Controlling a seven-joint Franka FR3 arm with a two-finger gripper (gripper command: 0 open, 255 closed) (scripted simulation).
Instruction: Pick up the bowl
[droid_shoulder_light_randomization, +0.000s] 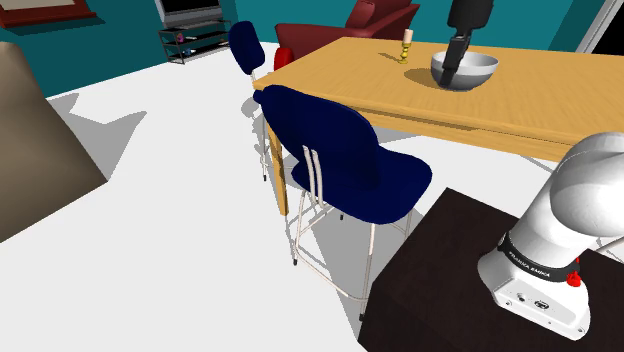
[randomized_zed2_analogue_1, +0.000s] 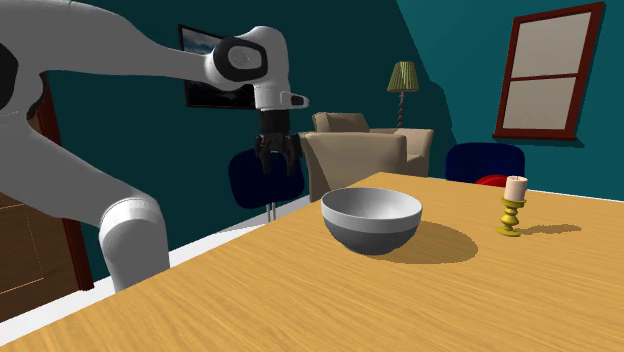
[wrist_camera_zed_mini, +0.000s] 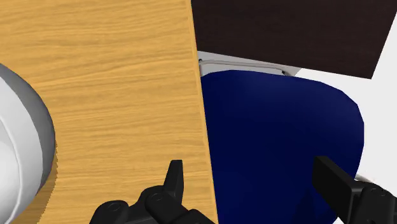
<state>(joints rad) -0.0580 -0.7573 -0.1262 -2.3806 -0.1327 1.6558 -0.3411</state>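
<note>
A grey bowl (droid_shoulder_light_randomization: 470, 70) with a white inside stands upright on the wooden table (droid_shoulder_light_randomization: 370, 80). In the second exterior view the bowl (randomized_zed2_analogue_1: 371, 220) sits left of a small candle on a yellow holder (randomized_zed2_analogue_1: 513, 205). My black gripper (randomized_zed2_analogue_1: 278, 165) hangs above the table's edge, off to the bowl's side and apart from it. In the wrist view the gripper (wrist_camera_zed_mini: 253, 181) is open, its fingers (wrist_camera_zed_mini: 173, 178) wide apart with nothing between them. The bowl's rim (wrist_camera_zed_mini: 19, 146) lies beyond one finger, and under the gripper the table's edge (wrist_camera_zed_mini: 197, 114) meets a blue chair seat (wrist_camera_zed_mini: 280, 140).
Two dark blue chairs (droid_shoulder_light_randomization: 350, 160) stand by the table, one tucked close under the near edge, the other past the table's left end. The candle holder (droid_shoulder_light_randomization: 405, 45) stands on the table left of the bowl in the shoulder view. My dark stand (droid_shoulder_light_randomization: 440, 280) is at the lower right. Armchairs (randomized_zed2_analogue_1: 360, 145) stand further off.
</note>
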